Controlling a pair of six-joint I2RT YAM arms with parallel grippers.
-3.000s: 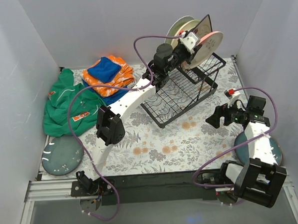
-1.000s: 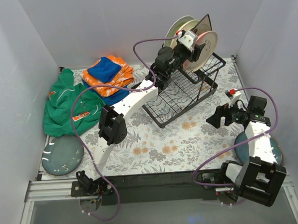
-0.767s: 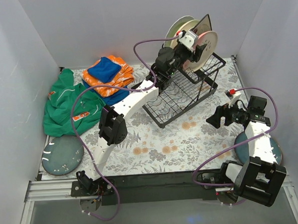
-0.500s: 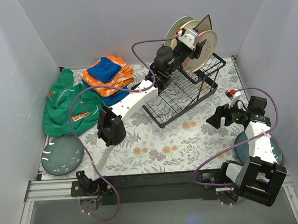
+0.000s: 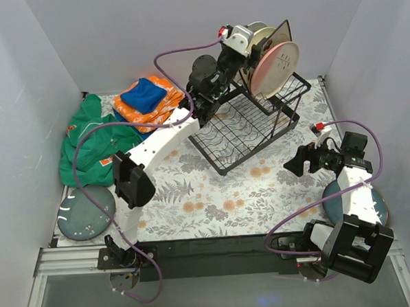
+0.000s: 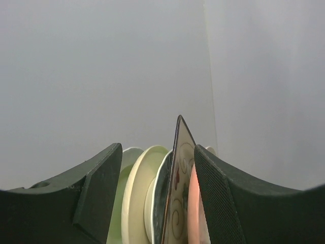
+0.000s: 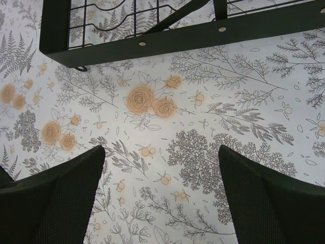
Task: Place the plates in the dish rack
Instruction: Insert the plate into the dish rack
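Note:
The black wire dish rack point(image 5: 248, 127) stands at the back centre. Several plates stand on edge in its raised section: the pink-and-cream plate point(image 5: 276, 66) in front, the square flowered plate point(image 5: 283, 31) and cream and white plates point(image 5: 257, 32) behind. My left gripper point(image 5: 244, 47) is open, high at the plates' left rim. In the left wrist view point(image 6: 157, 152) its jaws stand apart, and the cream plate point(image 6: 138, 198), square plate point(image 6: 180, 178) and pink plate point(image 6: 194, 208) show between them. One dark teal plate point(image 5: 84, 213) lies front left, another point(image 5: 359, 204) under my right arm. My right gripper point(image 5: 295, 164) is open and empty above the cloth point(image 7: 161, 152).
A crumpled green cloth point(image 5: 94, 142) lies at the left and folded orange and blue cloths point(image 5: 147, 101) at the back left. The rack's front edge point(image 7: 167, 38) shows in the right wrist view above the floral tablecloth point(image 7: 228, 122). Grey walls close three sides.
My left gripper has let go of the pink-and-cream plate, which now stands in the rack, and has lifted up and to the left. The right arm has not moved.

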